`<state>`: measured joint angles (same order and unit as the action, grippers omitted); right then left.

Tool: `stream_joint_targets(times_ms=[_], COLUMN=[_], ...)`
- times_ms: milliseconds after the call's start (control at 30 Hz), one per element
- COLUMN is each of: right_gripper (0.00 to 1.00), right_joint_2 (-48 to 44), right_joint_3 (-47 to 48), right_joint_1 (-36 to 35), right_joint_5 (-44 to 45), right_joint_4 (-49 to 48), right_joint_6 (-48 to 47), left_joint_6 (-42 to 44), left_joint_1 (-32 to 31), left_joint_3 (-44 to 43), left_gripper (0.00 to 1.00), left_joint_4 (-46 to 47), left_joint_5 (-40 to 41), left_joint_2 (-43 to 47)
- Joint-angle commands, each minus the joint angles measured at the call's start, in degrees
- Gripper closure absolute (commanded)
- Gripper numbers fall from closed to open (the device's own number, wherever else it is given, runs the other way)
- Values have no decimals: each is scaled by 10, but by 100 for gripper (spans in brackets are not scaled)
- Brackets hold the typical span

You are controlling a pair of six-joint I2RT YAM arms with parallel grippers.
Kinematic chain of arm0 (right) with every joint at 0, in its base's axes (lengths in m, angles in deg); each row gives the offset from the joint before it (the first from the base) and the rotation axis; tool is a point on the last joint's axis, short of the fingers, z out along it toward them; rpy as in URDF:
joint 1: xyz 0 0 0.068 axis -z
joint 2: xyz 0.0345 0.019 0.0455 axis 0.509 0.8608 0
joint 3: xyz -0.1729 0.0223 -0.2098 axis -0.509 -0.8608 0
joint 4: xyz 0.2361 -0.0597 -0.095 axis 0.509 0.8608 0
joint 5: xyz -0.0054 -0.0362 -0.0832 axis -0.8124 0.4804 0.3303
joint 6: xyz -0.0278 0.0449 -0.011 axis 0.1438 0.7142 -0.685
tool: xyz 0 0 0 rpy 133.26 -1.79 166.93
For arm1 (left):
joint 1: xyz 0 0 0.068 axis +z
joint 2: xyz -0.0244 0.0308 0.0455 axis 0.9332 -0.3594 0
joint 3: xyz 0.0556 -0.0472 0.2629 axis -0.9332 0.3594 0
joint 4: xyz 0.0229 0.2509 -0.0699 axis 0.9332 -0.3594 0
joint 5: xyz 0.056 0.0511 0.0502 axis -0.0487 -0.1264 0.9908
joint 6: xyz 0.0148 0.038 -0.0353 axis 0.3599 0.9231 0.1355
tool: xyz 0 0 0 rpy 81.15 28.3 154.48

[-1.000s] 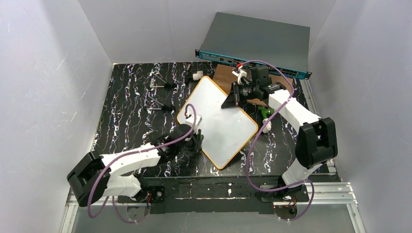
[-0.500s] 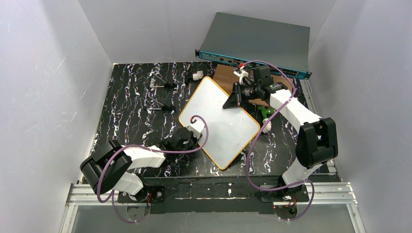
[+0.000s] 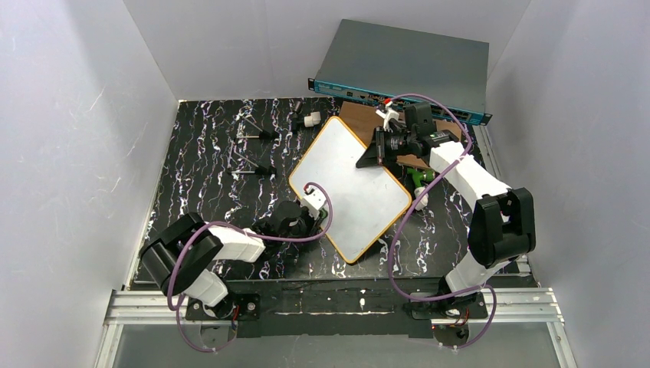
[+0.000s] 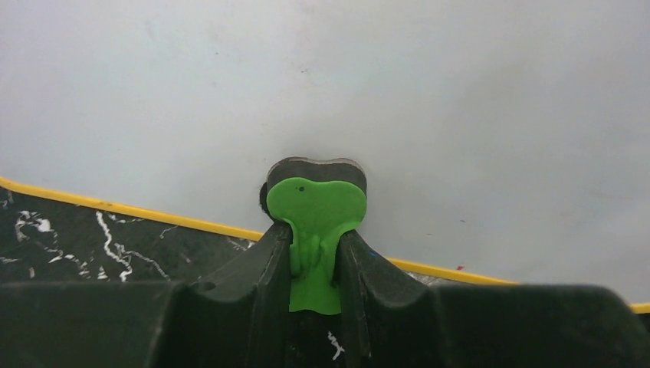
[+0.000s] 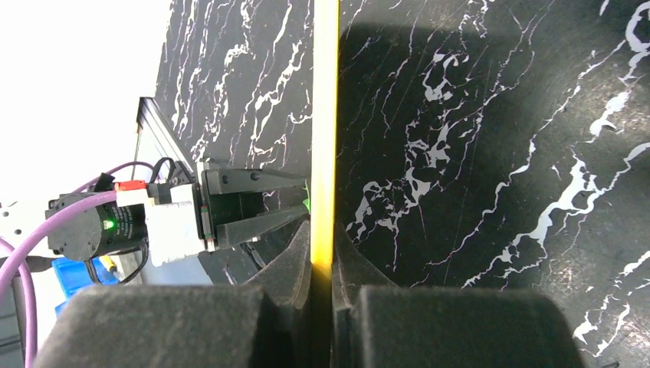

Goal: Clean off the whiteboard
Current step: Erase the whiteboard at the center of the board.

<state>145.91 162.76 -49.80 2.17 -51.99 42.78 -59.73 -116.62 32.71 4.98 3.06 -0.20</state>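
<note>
Yellow-framed whiteboard edge tight between right fingers, left fingers tight on green eraser atop it

A grey network switch sits behind the wooden board.

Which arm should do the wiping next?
Left, probably. The left gripper holds the eraser on the whiteboard. The right gripper is clamped on the whiteboard's yellow edge, so it looks busy steadying it.
</note>
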Motion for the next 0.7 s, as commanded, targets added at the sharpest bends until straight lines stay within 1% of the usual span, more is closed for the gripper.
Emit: stream_joint_targets(times_ms=[0, 233, 333, 433, 533, 667], right_gripper=[99, 99, 99, 99, 99, 99], right_joint_2=[-15, -9, -7, -6, -11, -21], right_joint_3=[-5, -8, -8, -7, -7, -13], right_joint_1=[-22, -22, -22, -22, -21, -18], right_joint_5=[-85, -89, -89, -90, -92, -94], right_joint_4=[-60, -65, -66, -66, -66, -72], right_joint_6=[48, 52, 52, 53, 54, 60], left_joint_6=[-58, -86, -96, -91, -83, -53], left_joint_1=[-8, -35, -65, -98, -111, -97], left_joint_3=[-3, -37, -66, -100, -108, -56], left_gripper=[100, 100, 100, 100, 100, 100], left_joint_4=[21, 25, 16, -3, -7, 10], left_joint_5=[-114, -175, -198, -199, -167, -57], left_joint_2=[-50, -67, -71, -79, -77, -35])
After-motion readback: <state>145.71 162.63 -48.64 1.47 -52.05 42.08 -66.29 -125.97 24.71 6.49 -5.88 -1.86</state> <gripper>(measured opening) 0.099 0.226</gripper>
